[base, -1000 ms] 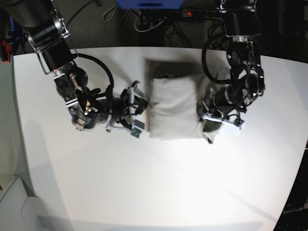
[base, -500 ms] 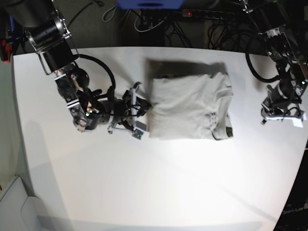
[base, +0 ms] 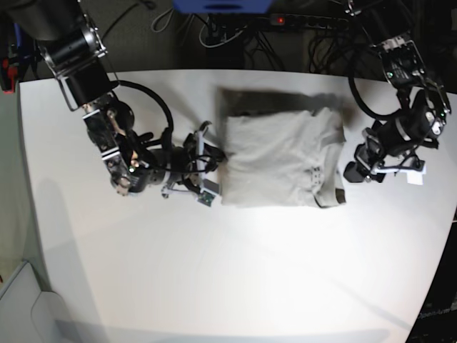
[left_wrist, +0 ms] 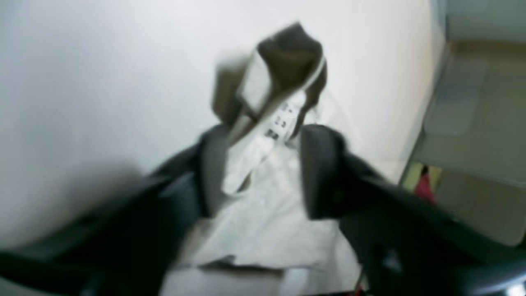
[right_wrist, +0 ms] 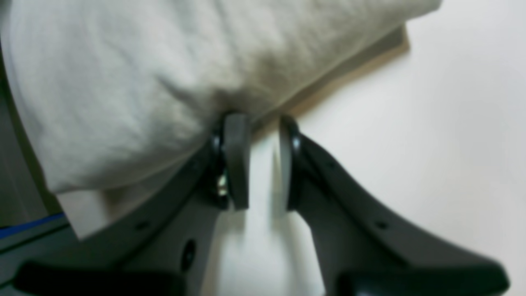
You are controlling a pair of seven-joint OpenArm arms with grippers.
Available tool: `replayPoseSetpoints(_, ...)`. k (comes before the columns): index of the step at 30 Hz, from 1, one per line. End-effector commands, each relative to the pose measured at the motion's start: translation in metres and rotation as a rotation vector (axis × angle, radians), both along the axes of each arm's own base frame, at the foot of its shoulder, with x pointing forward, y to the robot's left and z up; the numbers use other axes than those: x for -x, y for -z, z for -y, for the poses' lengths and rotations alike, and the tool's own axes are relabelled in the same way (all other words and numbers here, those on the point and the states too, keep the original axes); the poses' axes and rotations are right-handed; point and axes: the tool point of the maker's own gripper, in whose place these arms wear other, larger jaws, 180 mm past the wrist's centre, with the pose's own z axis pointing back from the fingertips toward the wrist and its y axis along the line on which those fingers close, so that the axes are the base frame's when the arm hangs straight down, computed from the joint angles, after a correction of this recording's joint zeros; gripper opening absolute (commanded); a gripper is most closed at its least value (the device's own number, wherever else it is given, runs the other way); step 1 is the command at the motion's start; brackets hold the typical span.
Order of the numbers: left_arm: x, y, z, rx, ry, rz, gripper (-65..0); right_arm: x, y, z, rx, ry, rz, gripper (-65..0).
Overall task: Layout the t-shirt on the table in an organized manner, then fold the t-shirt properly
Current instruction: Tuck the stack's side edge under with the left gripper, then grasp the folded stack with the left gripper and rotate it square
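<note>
Here the right hand [right_wrist: 259,164] is seen low on the surface [base: 235,271], at the near-left edge of the t-shirt [base: 282,158] in the base view. From the right wrist view its two fingers [right_wrist: 237,160] are set a narrow gap apart, tips pressed up to the folded hem; bare white surface shows in the gap. Whether cloth is pinched between the tips cannot be told, since the hem bulges over them and hides the contact.

The left hand [left_wrist: 257,172] is placed at the opposite side, just off the collar end of the shirt. In the left wrist view, heavily blurred, its dark fingers [left_wrist: 318,172] are spread clearly apart. Pale cloth and a white neck label [left_wrist: 281,121] with small dark print are seen between and beyond the fingers, with a darker fold of fabric standing up past the tips. No closure on the cloth is seen; the fabric lies loose beyond the parted fingers.

The t-shirt is laid on the middle-upper part of the surface as a roughly rectangular folded shape, pale grey-beige, collar end toward the left arm, hem end toward the right arm. A dark shadow is cast along its far edge.

Beyond the surface's far edge, tangled cables [base: 228,32] and a power strip [base: 307,21] with a red light are noted.
</note>
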Motion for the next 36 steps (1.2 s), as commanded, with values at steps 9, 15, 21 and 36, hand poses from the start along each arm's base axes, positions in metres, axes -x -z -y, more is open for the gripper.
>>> replayPoseSetpoints(9, -0.011, -0.001, 0.025, -0.081, 0.170, -0.022, -4.8, -0.013, -0.017, -0.002, -0.033, 0.002, 0.044, -53.6)
replayPoseSetpoints(15, -0.020, 0.007, 0.045, -0.228, 0.274, -0.042, -4.8, -0.019, -0.018, 0.014, -0.013, 0.023, 0.058, -53.9)
replayPoseSetpoints(21, -0.017, 0.030, 0.054, -0.307, 0.337, -0.116, -4.8, -0.043, -0.031, 0.051, -0.034, 0.154, 0.088, -53.8)
replayPoseSetpoints(36, -0.023, 0.050, 0.068, -0.321, 0.407, -0.174, -33.7, -0.076, -0.065, 0.187, -0.044, 0.525, 0.180, -53.6)
